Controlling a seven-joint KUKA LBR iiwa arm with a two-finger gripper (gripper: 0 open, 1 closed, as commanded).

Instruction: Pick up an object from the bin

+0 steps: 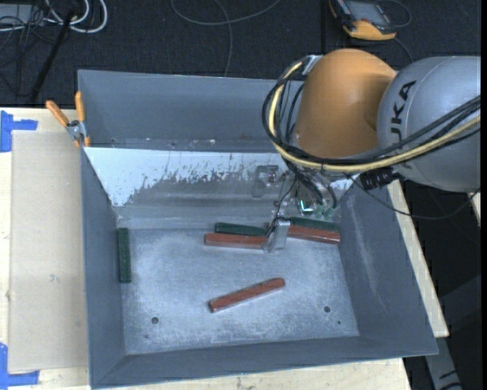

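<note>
My gripper (275, 238) reaches down at the back middle of the bin, its fingertips on a cluster of flat sticks. Right under it lie a dark green stick (239, 229) and a red-brown stick (231, 240), side by side. Another red-brown stick (316, 234) pokes out to the right of the fingers. How far apart the fingers stand is hidden by the sticks and the wrist.
A loose red-brown stick (246, 294) lies slanted in the front middle of the bin floor. A dark green stick (123, 255) lies along the left wall. The arm with its orange cover and cables hangs over the bin's back right corner.
</note>
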